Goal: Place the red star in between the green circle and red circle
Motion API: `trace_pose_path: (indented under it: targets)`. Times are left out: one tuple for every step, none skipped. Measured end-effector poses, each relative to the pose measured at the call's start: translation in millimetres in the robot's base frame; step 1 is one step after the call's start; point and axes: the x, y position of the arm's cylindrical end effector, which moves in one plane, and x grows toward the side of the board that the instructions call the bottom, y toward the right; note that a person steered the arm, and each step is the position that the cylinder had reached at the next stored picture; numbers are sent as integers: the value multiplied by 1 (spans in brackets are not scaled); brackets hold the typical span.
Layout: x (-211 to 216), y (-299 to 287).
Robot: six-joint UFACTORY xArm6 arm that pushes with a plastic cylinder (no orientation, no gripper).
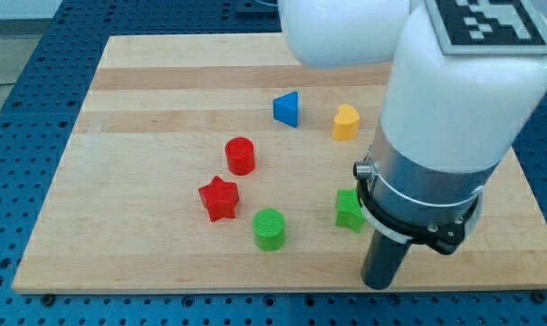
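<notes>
The red star [219,198] lies left of centre on the wooden board [147,109]. The red circle [240,155] stands just above and right of it. The green circle [269,228] stands just below and right of it. The star sits to the left of the gap between the two circles, close to both. My tip [379,283] is at the view's bottom right, near the board's lower edge, well right of the green circle.
A green block [349,210], partly hidden by the arm, lies just left of the rod. A blue triangle [287,109] and a yellow block [345,122] lie above the middle. The white arm body fills the view's upper right.
</notes>
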Motion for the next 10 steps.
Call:
trace_pose_path:
  targets:
    - [0, 0]
    - [0, 21]
    - [0, 92]
    - [-1, 139]
    - [-1, 153]
    - [-1, 163]
    - [-1, 163]
    - [-7, 163]
    - [-31, 163]
    - [-46, 163]
